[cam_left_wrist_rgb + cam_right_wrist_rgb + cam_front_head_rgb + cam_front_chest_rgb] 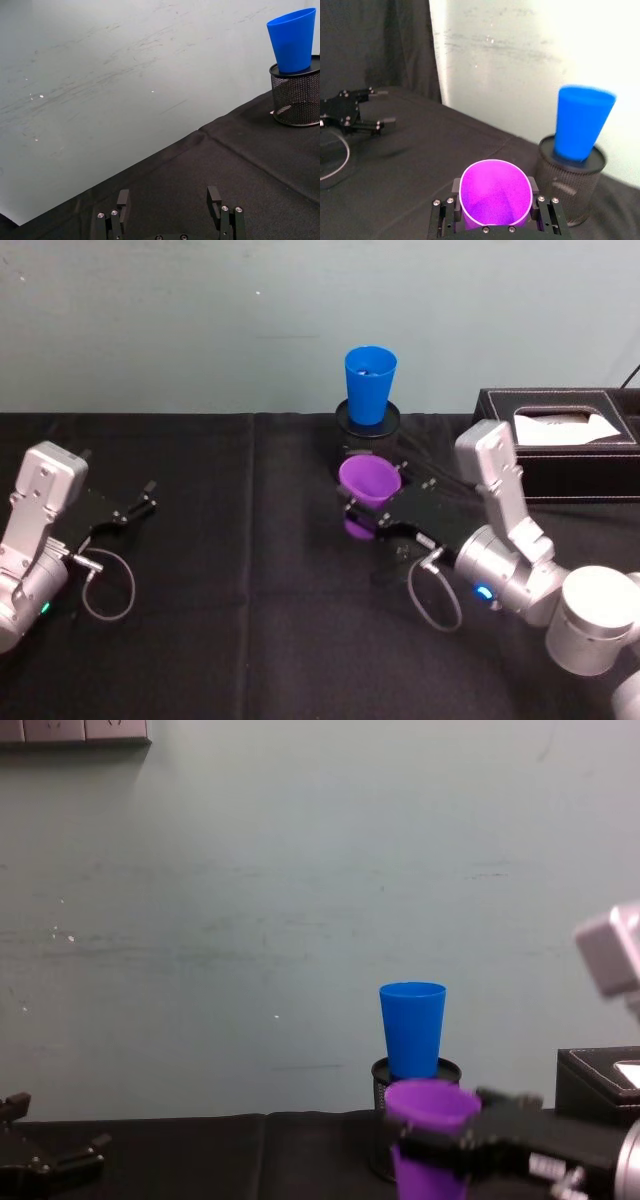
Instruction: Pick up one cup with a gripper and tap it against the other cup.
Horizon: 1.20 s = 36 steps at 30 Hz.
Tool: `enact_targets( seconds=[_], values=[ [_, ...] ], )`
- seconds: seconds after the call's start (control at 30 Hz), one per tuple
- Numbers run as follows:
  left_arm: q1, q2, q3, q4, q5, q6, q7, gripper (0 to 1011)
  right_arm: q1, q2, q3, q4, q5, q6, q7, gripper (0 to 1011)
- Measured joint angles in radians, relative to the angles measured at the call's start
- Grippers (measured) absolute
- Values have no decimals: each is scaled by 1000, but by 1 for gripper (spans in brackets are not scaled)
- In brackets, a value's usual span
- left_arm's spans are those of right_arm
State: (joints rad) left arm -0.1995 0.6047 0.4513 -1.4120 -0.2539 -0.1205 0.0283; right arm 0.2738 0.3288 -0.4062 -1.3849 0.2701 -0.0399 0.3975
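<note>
Right gripper [495, 200]: you have the held cup [368, 483] between its fingers.
Other cup [370, 383]: just ahead of your right gripper and higher, standing on the pen pot [296, 97], apart from the held cup.
Tissue box [560, 455]: ahead and to the right of your right gripper, on the table [230, 570].
Left gripper [147, 496]: well apart, to your right gripper's left.

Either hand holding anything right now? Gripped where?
Right hand grips the purple cup by its sidewall, midway down, below the rim. Left hand is open, empty.
</note>
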Motion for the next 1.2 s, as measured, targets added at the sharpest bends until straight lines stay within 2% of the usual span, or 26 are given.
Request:
enact_targets(
  seconds=[0.23,0.37,0.53,0.7,1.2],
  values=[
    [0,0,0,0,0,0,0,1000,2,36,30,-106,-4,101,-11,739],
    [0,0,0,0,0,0,0,1000,2,52,52,-157,27,174,-6,739],
    [0,0,0,0,0,0,0,1000,-8,66,65,-190,77,230,10,739],
    [0,0,0,0,0,0,0,1000,-19,81,64,-217,104,256,10,738],
    [0,0,0,0,0,0,0,1000,-18,79,65,-214,102,255,9,739]
  ],
)
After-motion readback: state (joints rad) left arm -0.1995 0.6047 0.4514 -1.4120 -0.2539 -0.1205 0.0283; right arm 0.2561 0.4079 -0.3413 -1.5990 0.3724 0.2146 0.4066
